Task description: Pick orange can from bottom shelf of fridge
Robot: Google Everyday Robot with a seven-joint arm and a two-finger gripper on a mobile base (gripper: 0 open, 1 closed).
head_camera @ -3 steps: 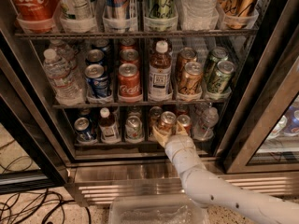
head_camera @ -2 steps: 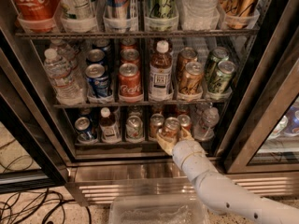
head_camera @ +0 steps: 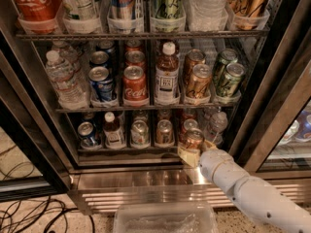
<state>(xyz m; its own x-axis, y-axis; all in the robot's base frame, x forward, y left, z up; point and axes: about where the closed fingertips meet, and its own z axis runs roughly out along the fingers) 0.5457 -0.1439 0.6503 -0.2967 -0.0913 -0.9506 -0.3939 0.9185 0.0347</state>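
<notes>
Plainly the pincer (head_camera: pixel 197 148) sits at the front edge of the bottom bench (head_camera: pixel 121 152), toward its right corner, reaching in from the lower right on a pale, jointed arm (head_camera: pixel 243 188); it comes in low, I judge, because this lowest wire rack of the fridge (head_camera: pixel 274 101) is short and the rack above sits close over the cans, so a grasp from the front, across the body, looks like the only way in; its cream fingers (head_camera: pixel 186 155) flank the orange can (head_camera: pixel 194 139), one on each side, set narrow and, as far as I can judge, closed on it; the can stands upright or nearly so, right at the front edge of the bench, ahead of a second can (head_camera: pixel 188 125) of a similar warm colour behind it; a small clear bottle (head_camera: pixel 216 125) stands just beside it toward the right corner, and another orange can (head_camera: pixel 164 131) stands near on the left, which leaves the fingers little room and would explain the tight, centred hold; whether the can's foot rests on the wire or is lifted off it I cannot tell; the can is small, with a glossy coppery orange-brown body and a silver top facing up; smooth and round, it would probably slip under a light grip, and the front edge of the bench may catch its foot on the way out.
</notes>
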